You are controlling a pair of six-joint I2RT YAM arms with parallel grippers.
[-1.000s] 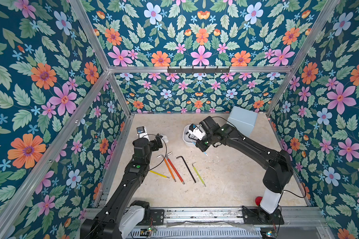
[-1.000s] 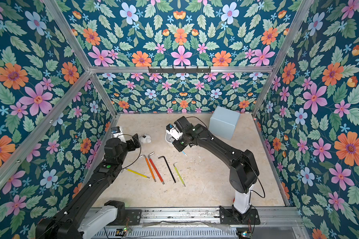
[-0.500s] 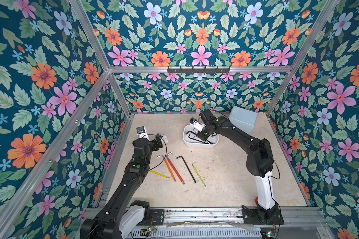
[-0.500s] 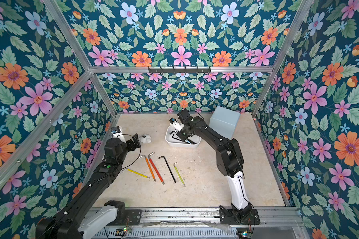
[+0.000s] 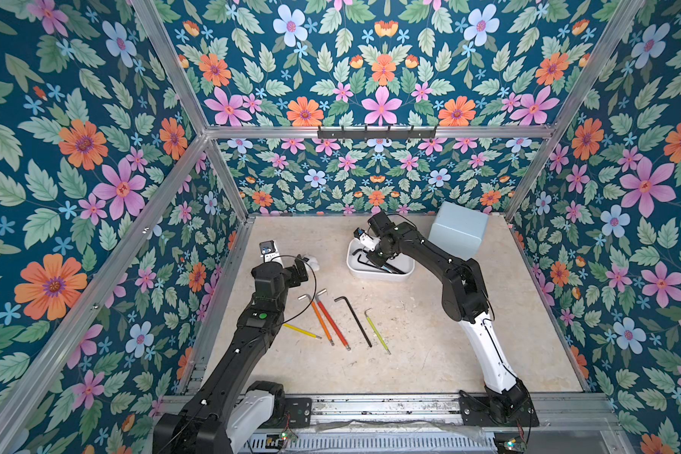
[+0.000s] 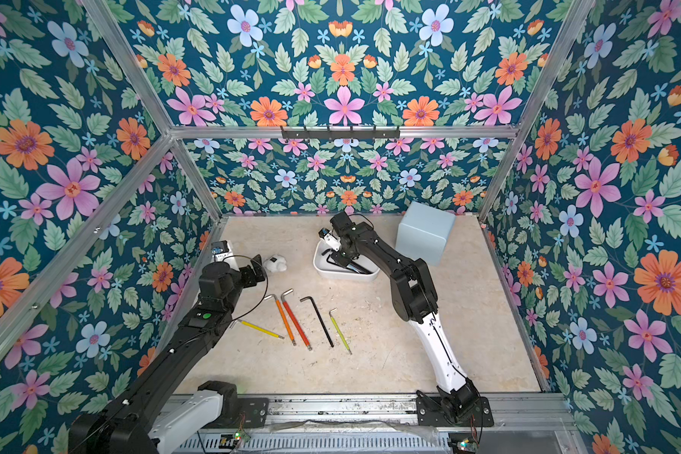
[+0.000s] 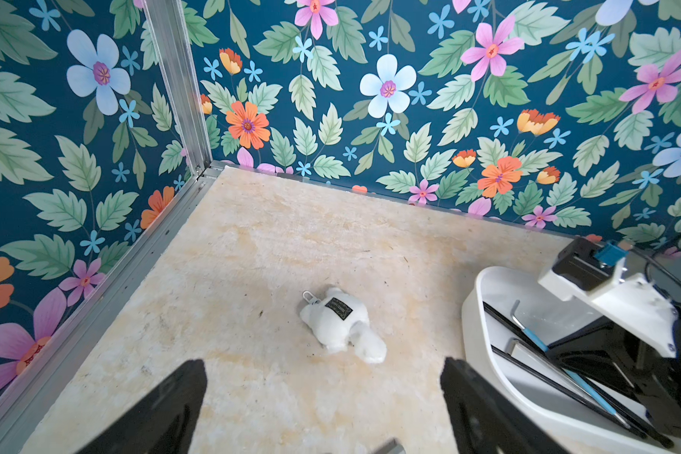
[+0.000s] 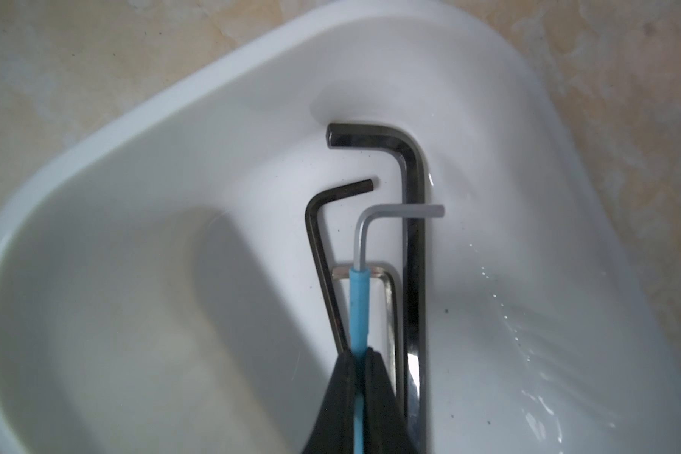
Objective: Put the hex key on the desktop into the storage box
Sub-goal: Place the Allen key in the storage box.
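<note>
Shifted off the near rim of the storage box (image 5: pixel 378 275), the right gripper (image 8: pixel 360 365) now reaches inside, pinched on the blue-sleeved hex key (image 8: pixel 359 302), its bent tip short of the end wall. Meanwhile the left gripper (image 7: pixel 323 373) hangs wide open over bare desktop (image 7: pixel 252 255).

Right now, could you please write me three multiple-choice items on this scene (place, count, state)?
1. Where is the plush toy relative to the storage box? A inside it; B on the desktop, apart from it; C under it.
2. How many hex keys lie on the desktop? A five; B three; C seven.
3. The right gripper is: A open; B shut, empty; C shut on the blue-sleeved hex key.
Answers: B, bare desktop shows between them; A, yellow, orange, red, black, yellow-green; C, its jaws pinch the blue sleeve.
</note>
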